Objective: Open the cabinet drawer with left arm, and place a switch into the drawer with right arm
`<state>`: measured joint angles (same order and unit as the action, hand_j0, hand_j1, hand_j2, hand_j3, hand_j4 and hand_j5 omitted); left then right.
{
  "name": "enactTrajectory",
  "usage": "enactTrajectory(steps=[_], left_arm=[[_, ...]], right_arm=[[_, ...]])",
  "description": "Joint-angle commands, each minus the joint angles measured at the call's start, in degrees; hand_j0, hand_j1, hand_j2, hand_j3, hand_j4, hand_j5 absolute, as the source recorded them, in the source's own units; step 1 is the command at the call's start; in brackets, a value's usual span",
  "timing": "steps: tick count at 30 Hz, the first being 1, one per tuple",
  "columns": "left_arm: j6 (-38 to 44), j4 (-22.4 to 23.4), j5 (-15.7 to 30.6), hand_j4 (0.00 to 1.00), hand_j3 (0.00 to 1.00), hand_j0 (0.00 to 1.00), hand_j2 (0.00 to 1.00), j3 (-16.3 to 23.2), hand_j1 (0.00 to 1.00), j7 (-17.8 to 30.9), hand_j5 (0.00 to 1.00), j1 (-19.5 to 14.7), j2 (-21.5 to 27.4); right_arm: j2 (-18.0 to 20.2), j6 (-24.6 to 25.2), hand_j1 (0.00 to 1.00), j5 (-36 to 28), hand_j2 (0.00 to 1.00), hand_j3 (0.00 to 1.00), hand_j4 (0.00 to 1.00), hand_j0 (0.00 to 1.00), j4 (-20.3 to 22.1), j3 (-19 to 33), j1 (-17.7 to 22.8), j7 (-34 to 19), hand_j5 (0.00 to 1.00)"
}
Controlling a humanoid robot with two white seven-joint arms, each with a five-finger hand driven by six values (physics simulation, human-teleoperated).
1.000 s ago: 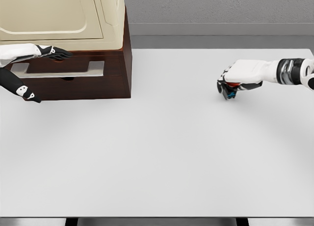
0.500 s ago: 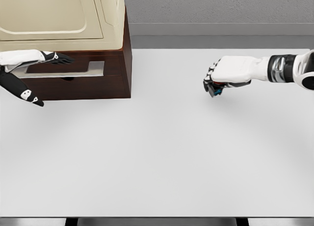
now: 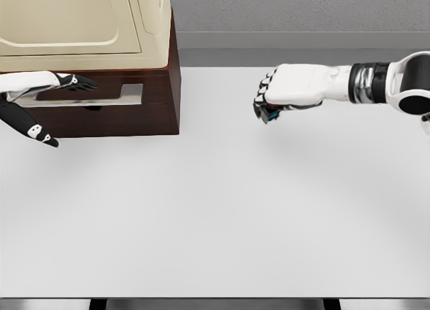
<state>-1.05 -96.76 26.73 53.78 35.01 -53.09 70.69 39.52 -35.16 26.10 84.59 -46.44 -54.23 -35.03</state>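
At the upper left of the white table (image 3: 215, 216), a cabinet (image 3: 158, 88) stands with a cream upper body and a dark brown wooden lower section. A metallic drawer handle (image 3: 101, 95) runs across the brown drawer front (image 3: 114, 118). The left hand (image 3: 50, 81) enters from the left edge and lies over the left end of this handle, its black fingers (image 3: 80, 83) extended along the top of the bar. Whether the fingers actually grip the handle cannot be determined from this view. One dark finger (image 3: 30, 127) of the same hand points downward and to the right, in front of the drawer face.

The right arm (image 3: 376, 85) enters from the right edge and extends leftward above the table, well apart from the cabinet. The right hand (image 3: 285, 91) is curled into a fist, fingers closed together around a small dark object, the switch (image 3: 269, 113). Only a dark portion with a blue detail shows below the knuckles; the rest is hidden inside the hand. The switch is held clear of the table surface, with a faint shadow beneath it. A grey wall (image 3: 302, 14) runs behind the table.
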Motion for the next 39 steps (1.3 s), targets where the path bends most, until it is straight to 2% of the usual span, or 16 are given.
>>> enactTrajectory(steps=[1,7,8,13,21,25,29,36,39], left_arm=[[0.0,0.3,0.2,1.0,1.0,1.0,1.0,-0.1,1.0,0.0,1.0,0.0,0.1],[0.0,0.3,0.3,1.0,1.0,1.0,1.0,-0.1,1.0,0.0,1.0,0.4,-0.4],[0.0,0.3,0.3,1.0,1.0,1.0,1.0,-0.1,1.0,0.0,1.0,0.4,-0.4],[0.0,0.0,0.3,1.0,1.0,1.0,1.0,-2.6,1.0,0.0,1.0,3.8,-0.4],[-0.1,-0.2,0.6,1.0,1.0,1.0,1.0,-2.6,1.0,0.0,1.0,4.2,-0.7],[-0.2,-0.6,1.0,1.0,1.0,1.0,1.0,-2.6,1.0,0.0,1.0,4.8,-0.7],[-0.2,-1.8,1.8,1.0,1.0,1.0,1.0,-3.5,1.0,0.0,1.0,7.0,-0.6],[-0.2,-2.8,3.7,1.0,1.0,1.0,1.0,-3.4,1.0,0.0,1.0,7.6,0.4],[-0.2,-3.5,4.3,1.0,1.0,1.0,1.0,-3.3,1.0,0.0,1.0,7.7,2.3]], right_arm=[[-1.1,0.2,0.55,-2.3,0.55,0.55,0.55,0.55,0.1,0.0,0.1,0.0,0.55],[-2.7,0.2,0.55,-3.3,0.55,0.55,0.55,0.55,0.6,-0.3,-1.2,0.0,0.55],[-2.7,0.2,0.55,-5.0,0.55,0.55,0.55,0.55,0.9,-0.7,-1.7,0.0,0.55],[-2.7,0.2,0.55,-9.2,0.55,0.55,0.55,0.55,3.7,-1.0,-3.3,0.0,0.55],[-3.6,0.2,0.55,-11.9,0.55,0.55,0.55,0.55,4.3,-2.9,-5.4,0.0,0.55],[-3.4,0.2,0.56,-13.4,0.56,0.56,0.56,0.56,7.0,-3.4,-5.8,0.0,0.56],[-3.0,0.2,0.56,-15.6,0.56,0.56,0.56,0.56,8.3,-3.5,-6.6,0.0,0.56],[-3.3,0.2,0.56,-17.4,0.56,0.56,0.56,0.56,8.0,-5.0,-9.1,0.0,0.56],[-3.4,0.2,0.56,-17.9,0.56,0.56,0.56,0.56,7.9,-5.6,-9.9,0.0,0.56]])
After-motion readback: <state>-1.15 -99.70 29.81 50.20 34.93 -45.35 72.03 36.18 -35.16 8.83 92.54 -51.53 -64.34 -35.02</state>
